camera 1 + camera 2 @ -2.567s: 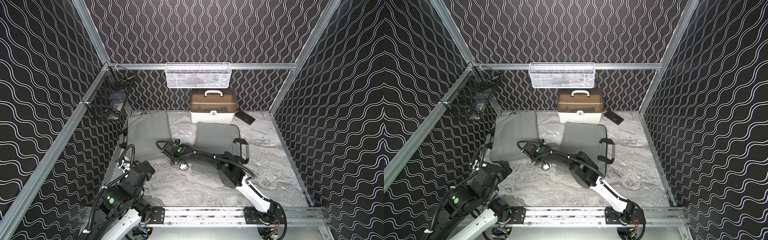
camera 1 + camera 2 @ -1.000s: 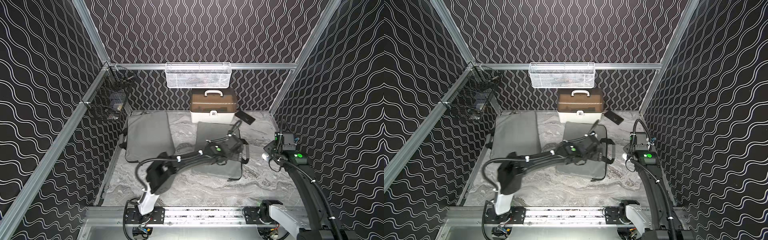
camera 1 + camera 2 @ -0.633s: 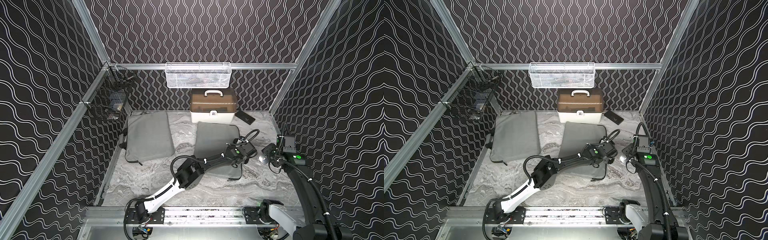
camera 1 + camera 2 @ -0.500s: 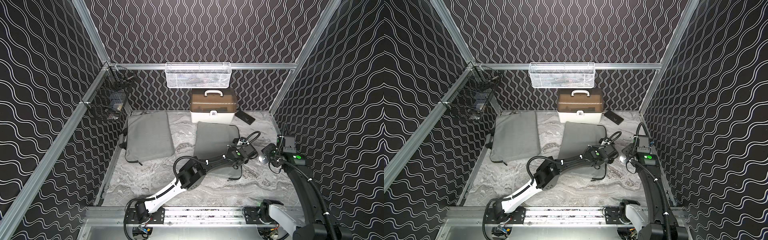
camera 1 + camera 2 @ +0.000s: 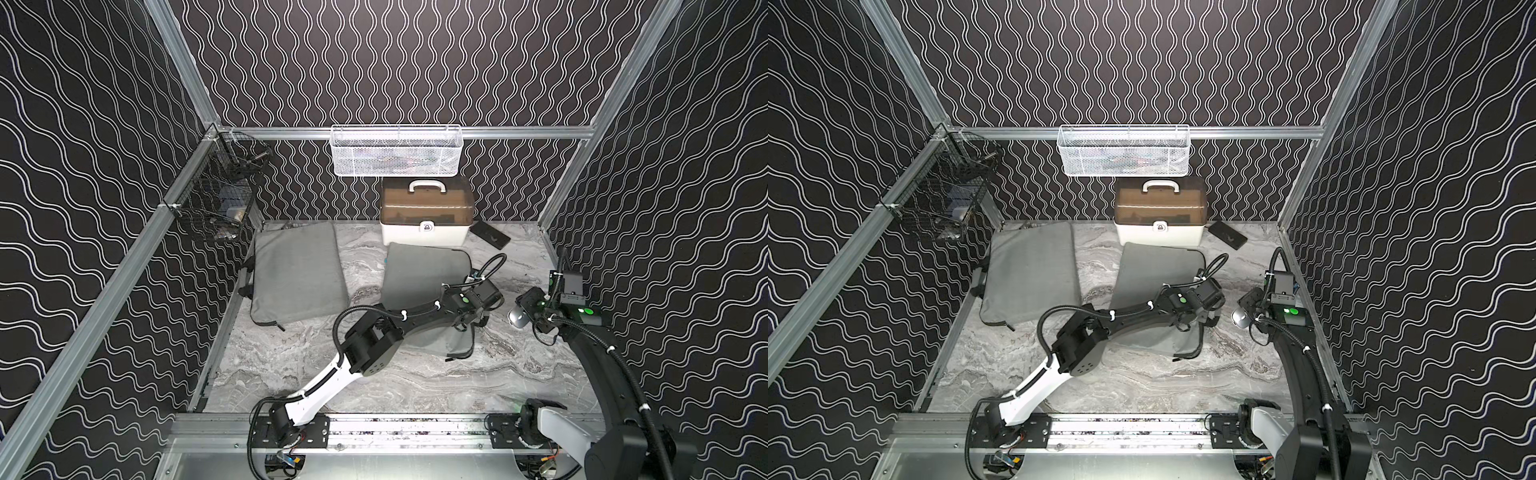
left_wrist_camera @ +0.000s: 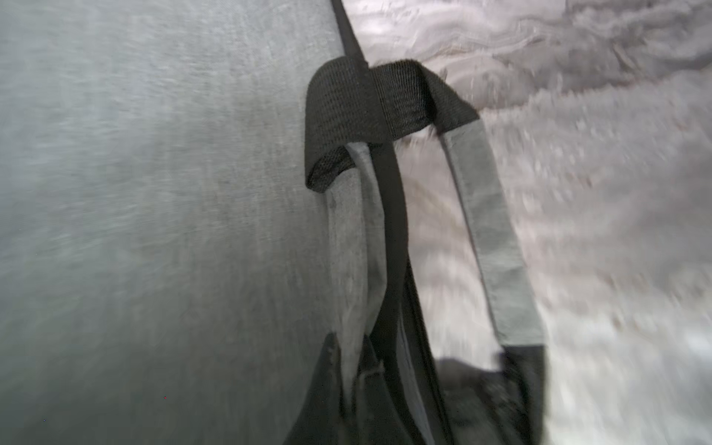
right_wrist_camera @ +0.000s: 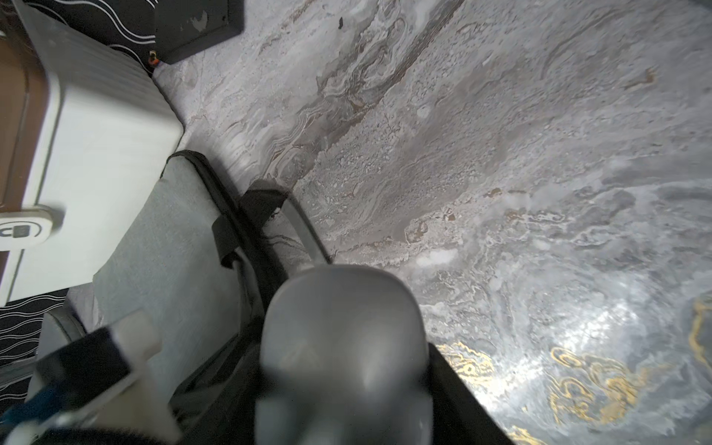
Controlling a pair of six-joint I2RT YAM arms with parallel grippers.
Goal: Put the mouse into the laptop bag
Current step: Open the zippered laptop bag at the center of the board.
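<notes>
Marble tabletop [image 5: 415, 382], black wavy walls around. Your left gripper [image 5: 477, 321] was clenched on one of the laptop bag's handles. Your right gripper [image 5: 524, 313] grasped the grey mouse [image 5: 516, 319], just beside the bag. Opening and inserting likely remained.

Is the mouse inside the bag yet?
Out. The right gripper holds the grey mouse beside the laptop bag, not in it; part of the mouse shows in both top views.
</notes>
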